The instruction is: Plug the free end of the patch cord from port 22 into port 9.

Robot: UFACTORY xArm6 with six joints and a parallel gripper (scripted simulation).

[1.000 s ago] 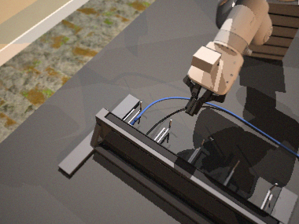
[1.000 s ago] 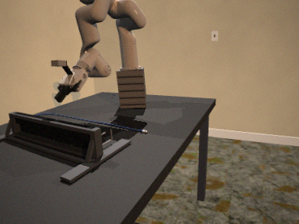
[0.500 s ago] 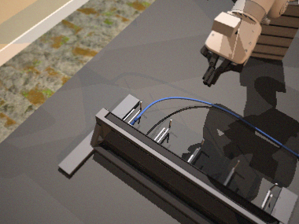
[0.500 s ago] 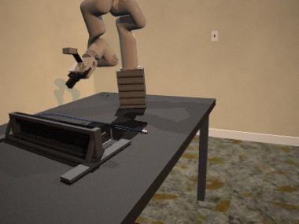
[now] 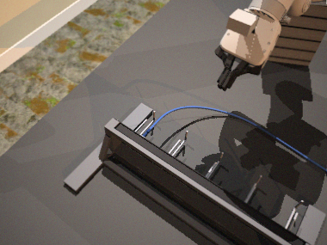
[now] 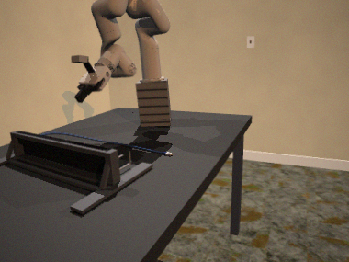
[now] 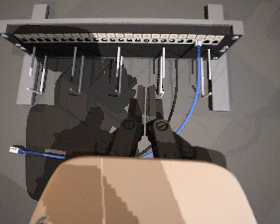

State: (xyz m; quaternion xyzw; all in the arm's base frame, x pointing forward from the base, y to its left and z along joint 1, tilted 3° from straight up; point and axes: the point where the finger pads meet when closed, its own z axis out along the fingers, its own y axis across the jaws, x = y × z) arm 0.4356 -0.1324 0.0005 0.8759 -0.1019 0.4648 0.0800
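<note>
The dark patch-panel rack (image 5: 172, 169) (image 6: 60, 154) (image 7: 125, 26) lies on the black table (image 6: 193, 134). The blue patch cord (image 5: 206, 108) (image 6: 92, 139) (image 7: 192, 100) is plugged into a port near the right end of the numbered row in the wrist view. It curves away over the table. Its free plug (image 6: 168, 153) (image 7: 16, 148) lies loose on the table, well away from the rack. My gripper (image 5: 224, 84) (image 6: 82, 96) (image 7: 145, 96) is shut and empty. It hangs in the air above the cord's arc, in front of the port row.
The arm's ribbed pedestal (image 6: 152, 103) (image 5: 301, 39) stands at the back of the table. Metal cable bars (image 7: 161, 75) stick out from the rack toward the gripper. Flat grey feet (image 5: 83, 173) (image 7: 217, 80) extend from both rack ends. The table edge (image 6: 202, 176) is well away from the free plug.
</note>
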